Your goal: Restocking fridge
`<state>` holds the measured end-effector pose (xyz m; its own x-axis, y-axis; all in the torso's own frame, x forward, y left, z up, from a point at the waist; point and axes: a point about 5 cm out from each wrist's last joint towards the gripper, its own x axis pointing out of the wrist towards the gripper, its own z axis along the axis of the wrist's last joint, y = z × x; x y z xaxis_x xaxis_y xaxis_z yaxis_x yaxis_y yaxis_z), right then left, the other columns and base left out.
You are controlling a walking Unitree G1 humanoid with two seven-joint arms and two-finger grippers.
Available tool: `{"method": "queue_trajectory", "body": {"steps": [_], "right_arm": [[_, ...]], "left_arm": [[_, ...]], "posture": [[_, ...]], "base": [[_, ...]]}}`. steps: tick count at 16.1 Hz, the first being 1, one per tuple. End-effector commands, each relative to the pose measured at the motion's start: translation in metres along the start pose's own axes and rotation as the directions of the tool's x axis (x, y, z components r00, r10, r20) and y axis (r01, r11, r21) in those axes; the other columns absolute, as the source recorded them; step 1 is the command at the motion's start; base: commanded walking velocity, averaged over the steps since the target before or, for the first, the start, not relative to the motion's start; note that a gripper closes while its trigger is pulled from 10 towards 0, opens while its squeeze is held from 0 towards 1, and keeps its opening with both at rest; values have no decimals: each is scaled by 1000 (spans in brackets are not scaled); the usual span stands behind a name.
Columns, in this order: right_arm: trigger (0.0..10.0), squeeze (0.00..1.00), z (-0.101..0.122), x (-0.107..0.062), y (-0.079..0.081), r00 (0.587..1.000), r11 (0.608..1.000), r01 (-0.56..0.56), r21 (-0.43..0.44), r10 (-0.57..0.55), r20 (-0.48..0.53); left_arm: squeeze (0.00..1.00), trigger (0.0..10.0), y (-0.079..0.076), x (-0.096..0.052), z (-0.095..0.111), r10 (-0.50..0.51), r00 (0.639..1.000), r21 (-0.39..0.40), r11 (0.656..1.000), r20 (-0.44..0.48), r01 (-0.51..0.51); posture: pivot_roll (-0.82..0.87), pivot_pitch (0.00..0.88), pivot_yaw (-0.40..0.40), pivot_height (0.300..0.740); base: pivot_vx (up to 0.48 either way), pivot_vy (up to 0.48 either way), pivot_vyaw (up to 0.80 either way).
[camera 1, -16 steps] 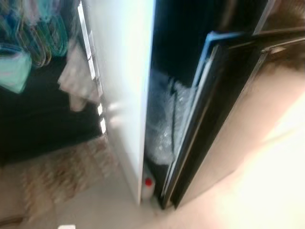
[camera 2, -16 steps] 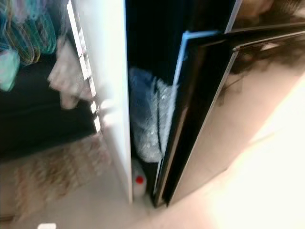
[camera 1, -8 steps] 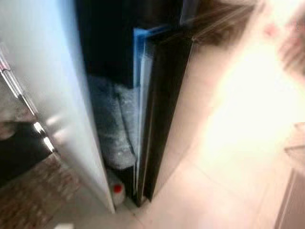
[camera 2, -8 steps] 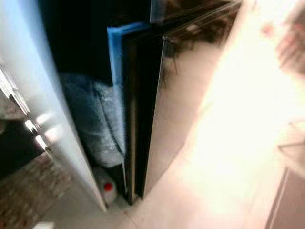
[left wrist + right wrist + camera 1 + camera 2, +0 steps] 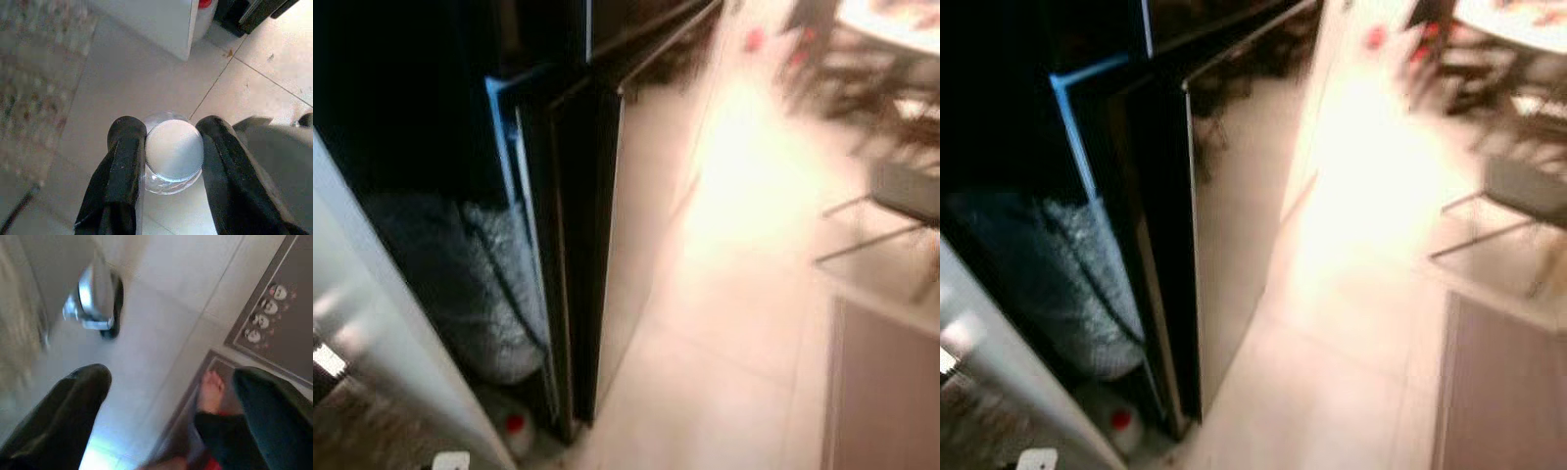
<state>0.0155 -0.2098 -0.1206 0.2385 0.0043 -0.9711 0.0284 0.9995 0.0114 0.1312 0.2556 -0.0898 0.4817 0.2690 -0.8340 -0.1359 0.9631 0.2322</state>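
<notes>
My left gripper [image 5: 171, 128] is shut on a small clear jar with a white ribbed lid [image 5: 173, 152], held above the tiled floor. In the right wrist view my right gripper [image 5: 171, 382] hangs open over the floor with nothing between its fingers. A tall glossy black panel with a blue edge [image 5: 578, 245] stands ajar beside a dark gap. A pale silver-white panel [image 5: 372, 333] stands left of that gap. Whether either is the fridge door I cannot tell.
Bubble wrap [image 5: 499, 294] fills the dark gap, and a white bottle with a red cap [image 5: 516, 427] stands on the floor below it. Chairs and a table [image 5: 1518, 147] are at the far right. A grey mat [image 5: 1498, 392] lies near right. A person's bare foot [image 5: 211, 391] is on a mat.
The camera has swung to the right: the white panel and the gap slid to the left edge, and the bright floor, chairs and mat have come into view.
</notes>
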Motion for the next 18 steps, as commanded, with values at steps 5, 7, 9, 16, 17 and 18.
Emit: {"method": "queue_trajectory", "body": {"steps": [5, 7, 9, 16, 17, 18], "right_arm": [[10000, 0, -8, -1, 2, 1000, 999, -2, 39, 3, -10], [10000, 0, -8, -1, 3, 1000, 999, -3, 40, 3, -9], [10000, 0, -8, -1, 3, 1000, 999, 0, 49, 0, -6], [10000, 0, -8, -1, 3, 1000, 999, 10, 44, -9, -6], [10000, 0, -8, -1, 3, 1000, 999, 11, 45, -11, -6], [10000, 0, -8, -1, 3, 1000, 999, 12, 45, -12, -6]], "left_arm": [[0, 10000, 5, -2, -12, 12, 999, 2, 1000, -47, -12], [0, 10000, 5, -2, -13, 6, 999, 4, 1000, -53, -6], [0, 10000, 8, -3, -15, 8, 998, 4, 1000, -56, -8], [0, 10000, 11, -2, -13, 6, 998, 17, 1000, -70, -5], [0, 10000, 10, -2, -13, 5, 997, 18, 1000, -72, -4], [0, 10000, 10, -2, -13, 5, 997, 19, 1000, -73, -3]], "posture": [[103, 0, -50, 740], [102, 0, -46, 740], [102, 0, -44, 740], [94, 0, -38, 740], [95, 0, -38, 740], [94, 0, -37, 740]], "base": [[0, 0, 0], [0, 259, 0], [0, 264, 0], [0, 252, 0], [0, 247, 0], [0, 247, 0]]}}
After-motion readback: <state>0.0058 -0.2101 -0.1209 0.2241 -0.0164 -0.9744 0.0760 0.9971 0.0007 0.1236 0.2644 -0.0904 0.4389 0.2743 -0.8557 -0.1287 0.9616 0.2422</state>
